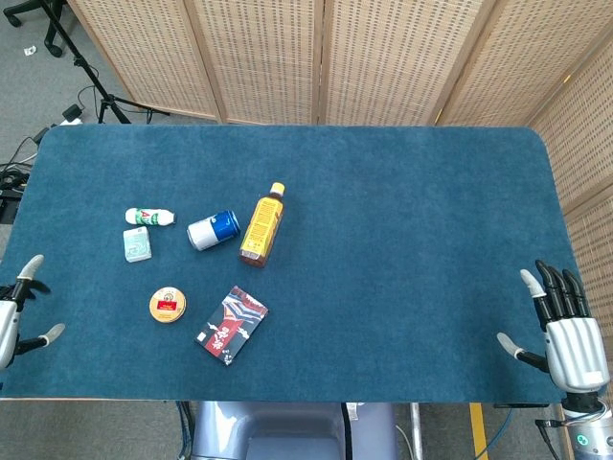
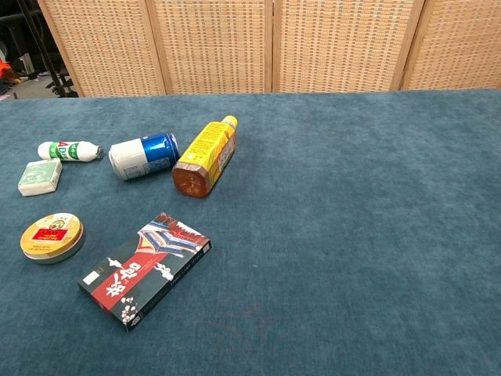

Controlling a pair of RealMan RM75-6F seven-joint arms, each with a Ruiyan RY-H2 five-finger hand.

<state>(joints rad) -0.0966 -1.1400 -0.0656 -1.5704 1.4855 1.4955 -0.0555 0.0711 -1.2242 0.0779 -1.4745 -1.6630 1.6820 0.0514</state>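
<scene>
My left hand (image 1: 11,316) shows at the table's left edge in the head view, fingers apart and holding nothing; the round tin (image 1: 168,305) is the closest object to it. My right hand (image 1: 565,331) is at the front right corner, fingers spread and empty, far from every object. Neither hand appears in the chest view. On the blue cloth lie a yellow bottle (image 1: 262,225) on its side, a blue-and-white can (image 1: 213,230) on its side, a dark red-and-black box (image 1: 232,325), a small white-green tube (image 1: 149,218) and a pale green packet (image 1: 137,244).
The blue-covered table (image 1: 402,220) has a wide bare stretch on its right half. Woven folding screens (image 1: 316,57) stand behind it. A black stand and cables (image 1: 67,67) are on the floor at the back left.
</scene>
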